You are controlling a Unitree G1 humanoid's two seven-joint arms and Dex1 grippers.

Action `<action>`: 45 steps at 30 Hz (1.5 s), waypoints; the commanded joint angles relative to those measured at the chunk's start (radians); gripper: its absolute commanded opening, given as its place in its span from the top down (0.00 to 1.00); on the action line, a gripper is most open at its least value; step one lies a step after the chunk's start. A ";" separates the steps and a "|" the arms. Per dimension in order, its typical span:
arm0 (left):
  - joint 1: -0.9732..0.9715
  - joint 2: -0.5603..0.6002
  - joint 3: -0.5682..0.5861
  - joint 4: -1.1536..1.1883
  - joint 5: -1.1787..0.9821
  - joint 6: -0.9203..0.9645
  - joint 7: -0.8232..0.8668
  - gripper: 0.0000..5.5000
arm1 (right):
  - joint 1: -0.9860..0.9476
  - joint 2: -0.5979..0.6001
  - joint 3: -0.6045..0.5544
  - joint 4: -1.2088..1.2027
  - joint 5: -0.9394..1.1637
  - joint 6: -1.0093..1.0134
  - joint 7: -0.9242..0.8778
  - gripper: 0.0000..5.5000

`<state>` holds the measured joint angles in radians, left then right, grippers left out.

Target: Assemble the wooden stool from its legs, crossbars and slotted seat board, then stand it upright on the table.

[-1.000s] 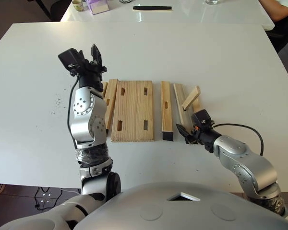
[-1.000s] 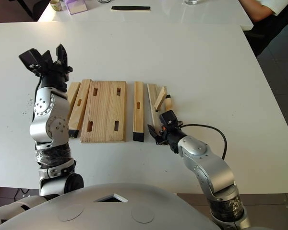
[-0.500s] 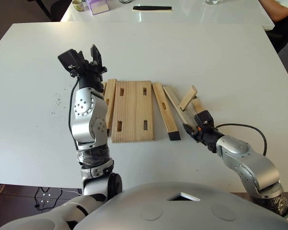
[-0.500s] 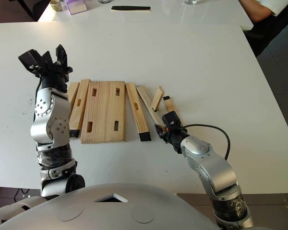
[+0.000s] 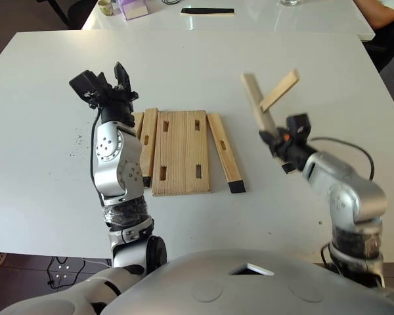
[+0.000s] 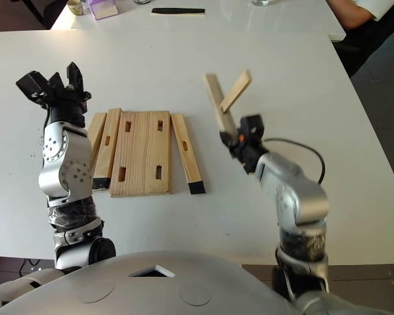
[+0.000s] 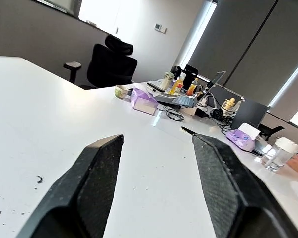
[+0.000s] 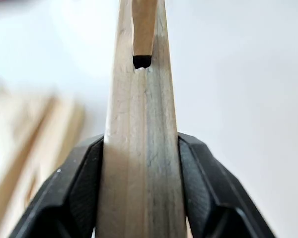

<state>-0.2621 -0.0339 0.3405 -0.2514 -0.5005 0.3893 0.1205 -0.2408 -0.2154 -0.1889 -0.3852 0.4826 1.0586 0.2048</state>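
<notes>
The slotted seat board [image 5: 182, 152] lies flat mid-table. Two legs [image 5: 149, 144] lie along its left edge, and one leg [image 5: 224, 152] with a dark end lies slanted against its right edge. My right gripper [image 5: 270, 138] is shut on a fourth leg [image 5: 255, 104] and holds it tilted in the air, right of the board. A short crossbar [image 5: 280, 90] sticks out of that leg's slot at an angle. In the right wrist view the leg [image 8: 141, 148] sits between the black fingers [image 8: 79, 193]. My left gripper [image 5: 106, 86] stands open above the table, left of the board, holding nothing.
Dark specks [image 5: 79, 139] dot the table left of my left arm. A second table behind carries a purple box [image 5: 132, 8], a cup [image 5: 106, 6] and a black strip [image 5: 207, 10]. White tabletop spreads wide on the far side and right of the parts.
My right gripper has lifted the leg with its crossbar off the table, up and away from me. The loose leg right of the board has slid against it. My left arm shifted slightly left.
</notes>
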 commanded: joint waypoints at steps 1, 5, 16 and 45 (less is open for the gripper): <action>-0.137 0.016 0.028 0.006 -0.330 0.163 -0.136 0.50 | -0.309 0.056 -0.199 0.238 0.284 -0.023 0.141 0.63; -0.191 0.062 -0.001 -0.045 -0.572 0.304 -0.231 0.38 | -0.371 -0.062 -0.159 0.292 0.390 -0.034 0.422 0.63; -0.190 0.254 -0.043 -0.145 -1.325 0.472 -0.160 0.31 | -0.421 -0.349 -0.007 0.298 0.498 0.041 0.886 0.63; -0.183 0.572 -0.167 -0.084 -1.218 0.548 -0.470 0.58 | -0.306 -0.470 0.117 0.217 0.490 -0.016 1.028 0.63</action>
<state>-0.4467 0.5299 0.1881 -0.3317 -1.7247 0.9284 -0.3310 -0.5314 -0.6887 -0.0685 -0.1631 0.9635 1.0446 1.2507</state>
